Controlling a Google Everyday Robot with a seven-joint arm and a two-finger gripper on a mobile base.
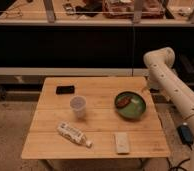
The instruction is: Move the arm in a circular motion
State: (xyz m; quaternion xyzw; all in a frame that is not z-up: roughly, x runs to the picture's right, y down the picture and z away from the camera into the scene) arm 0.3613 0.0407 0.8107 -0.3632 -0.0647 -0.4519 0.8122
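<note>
Arm [172, 87] stands right of worktop [50, 145], elbow raised beyond far right corner. Hand [145, 88] low at worktop's right edge, near green bowl [130, 105] — open or closed, cannot tell.

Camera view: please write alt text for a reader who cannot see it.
A cream-white robot arm bends beside the right edge of a wooden table, its gripper hanging near the far right corner. On it: a cup, green bowl, lying bottle, dark flat object, pale block.
</note>
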